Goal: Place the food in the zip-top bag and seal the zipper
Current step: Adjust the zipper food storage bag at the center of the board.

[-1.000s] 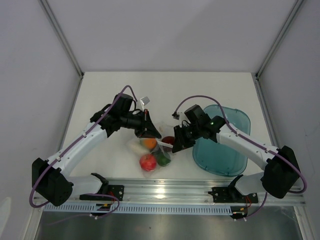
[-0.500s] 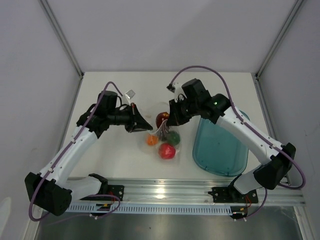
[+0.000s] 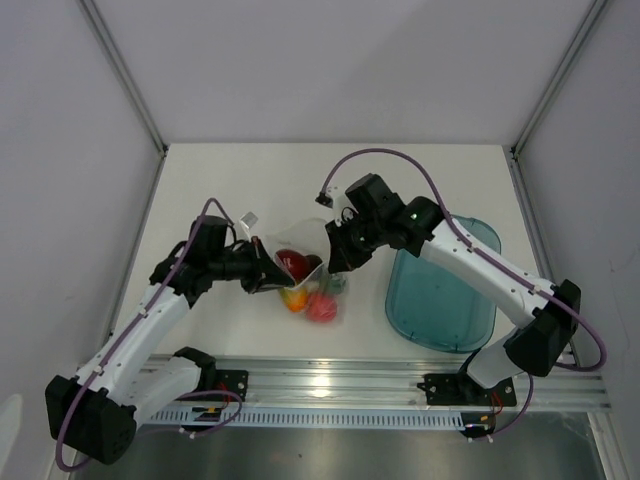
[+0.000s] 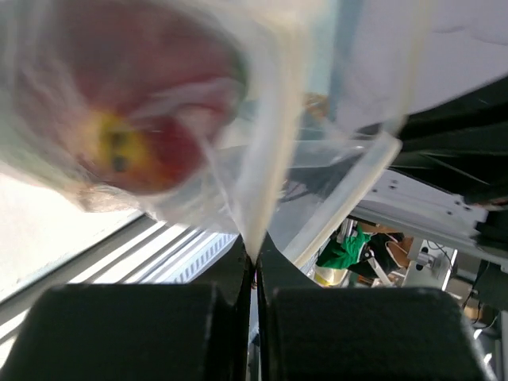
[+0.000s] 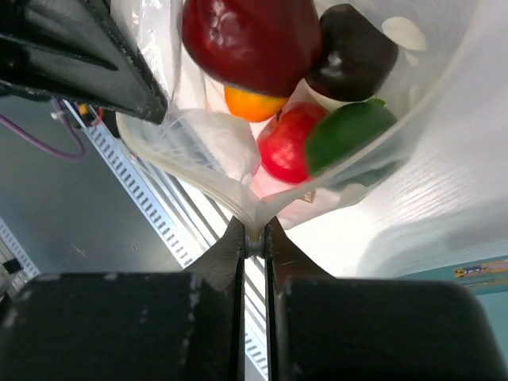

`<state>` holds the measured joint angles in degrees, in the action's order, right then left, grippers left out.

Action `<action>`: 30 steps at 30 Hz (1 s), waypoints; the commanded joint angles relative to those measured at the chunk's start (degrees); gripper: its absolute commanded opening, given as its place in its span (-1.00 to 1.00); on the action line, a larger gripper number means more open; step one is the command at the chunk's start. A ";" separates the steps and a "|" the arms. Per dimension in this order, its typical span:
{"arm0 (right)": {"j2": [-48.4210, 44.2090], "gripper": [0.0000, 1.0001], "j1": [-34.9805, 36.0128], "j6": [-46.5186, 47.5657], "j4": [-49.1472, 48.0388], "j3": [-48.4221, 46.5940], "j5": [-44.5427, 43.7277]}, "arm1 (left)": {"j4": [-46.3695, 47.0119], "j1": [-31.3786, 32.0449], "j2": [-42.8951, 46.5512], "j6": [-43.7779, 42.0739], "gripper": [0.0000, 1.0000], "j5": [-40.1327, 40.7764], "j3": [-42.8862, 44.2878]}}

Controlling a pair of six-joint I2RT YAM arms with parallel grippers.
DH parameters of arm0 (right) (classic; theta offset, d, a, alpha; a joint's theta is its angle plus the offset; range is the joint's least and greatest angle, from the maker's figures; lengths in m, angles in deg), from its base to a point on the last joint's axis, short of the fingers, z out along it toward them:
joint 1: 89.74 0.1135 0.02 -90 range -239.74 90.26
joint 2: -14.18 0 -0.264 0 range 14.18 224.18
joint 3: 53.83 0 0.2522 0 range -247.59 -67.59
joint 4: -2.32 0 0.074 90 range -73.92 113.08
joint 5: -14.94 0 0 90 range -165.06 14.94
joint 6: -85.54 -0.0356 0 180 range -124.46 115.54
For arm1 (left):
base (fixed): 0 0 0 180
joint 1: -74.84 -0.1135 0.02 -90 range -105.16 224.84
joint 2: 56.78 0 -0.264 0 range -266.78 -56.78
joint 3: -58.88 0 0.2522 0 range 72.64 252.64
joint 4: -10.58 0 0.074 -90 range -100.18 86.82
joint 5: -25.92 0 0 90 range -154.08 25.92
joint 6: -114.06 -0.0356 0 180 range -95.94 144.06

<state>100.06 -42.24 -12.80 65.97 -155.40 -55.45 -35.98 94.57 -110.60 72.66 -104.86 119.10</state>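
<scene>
Surface: flat white tabletop, with a ribbed aluminium rail along the near edge where both arm bases sit.
Room: pale grey walls close it in on three sides, and silver frame posts run up at the back corners.
Arms: two, white with black joints and purple cables, both reaching in to the middle of the table.
Bags: one clear crinkly plastic zip-top bag, strung between the two grippers at mid-table, just left of the tray. Can't tell if its bottom touches the table.
Left gripper: jaws squeezed together on the left edge of the bag's mouth, film pinched between the black fingers.
Right gripper: same deal, jaws nipped tight on the opposite mouth edge.
Zipper: thin clear press-seal strip along the mouth. It gapes open between the two pinch points, so not sealed.
Food: five toy pieces that I can count, all inside the bag: one big dark red piece, one dark purple piece, one orange-yellow piece, one red tomato and one green piece.
Trays: one translucent teal oval tray, on the right side of the table under the right arm.
</scene>
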 commanded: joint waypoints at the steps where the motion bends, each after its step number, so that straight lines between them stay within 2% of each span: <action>1: -0.46 -1.00 1.18 1.57 -0.06 -0.78 -1.95 | 0.02 -0.48 1.17 -0.16 -0.99 2.01 -2.51; 8: 1.91 -1.00 1.27 4.64 4.86 -11.40 -3.80 | -4.55 -0.92 -0.93 -3.95 -0.99 6.40 7.58; 13: 3.76 -1.00 1.27 5.44 8.99 -17.47 -2.30 | -7.45 -0.92 0.64 -7.99 -0.85 13.52 12.86; 15: 4.11 -1.00 1.27 5.61 11.09 -19.85 -1.60 | -6.67 -0.92 2.66 -9.30 -0.66 14.84 13.39; 16: 4.20 -1.00 1.45 5.70 11.80 -20.64 -1.08 | -5.62 -0.92 3.37 -10.79 -0.47 14.24 13.74; 18: 4.55 -1.00 1.54 6.14 14.52 -23.45 0.77 | -0.81 -0.92 5.21 -12.38 -0.29 11.96 14.10; 19: 4.64 -1.00 1.45 6.32 15.14 -24.33 1.99 | 1.14 -0.92 5.74 -14.22 -0.11 8.03 14.19; 21: 4.03 -1.00 1.54 6.49 16.03 -24.95 2.97 | 5.27 -0.48 6.88 -16.42 0.09 4.14 15.24; 22: 3.85 -1.00 1.54 6.14 16.12 -24.78 3.58 | 8.77 -0.13 7.06 -19.48 0.28 1.95 15.33; 24: 3.76 -1.00 1.45 5.44 16.64 -24.08 6.30 | 10.64 1.10 6.89 -23.00 0.43 -2.63 17.96; 26: 3.76 -1.00 1.45 3.86 16.64 -22.94 10.85 | 9.51 2.50 5.66 -29.24 0.63 -4.57 19.63; 27: 3.76 -1.00 1.54 3.60 16.47 -21.37 12.19 | 9.16 3.03 5.14 -33.70 0.66 -5.53 21.64; 29: 2.97 -1.00 1.89 2.80 15.86 -19.51 14.47 | 8.45 5.22 3.99 -38.47 0.78 -7.29 21.92; 30: 2.62 -1.00 1.89 2.71 15.42 -18.81 16.05 | 8.89 5.84 4.08 -42.84 0.91 -8.43 20.88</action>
<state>104.67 -40.86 -8.71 81.95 -175.81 -46.84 -29.60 98.11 -105.58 44.60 -106.89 138.99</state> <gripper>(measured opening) 0.055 0.893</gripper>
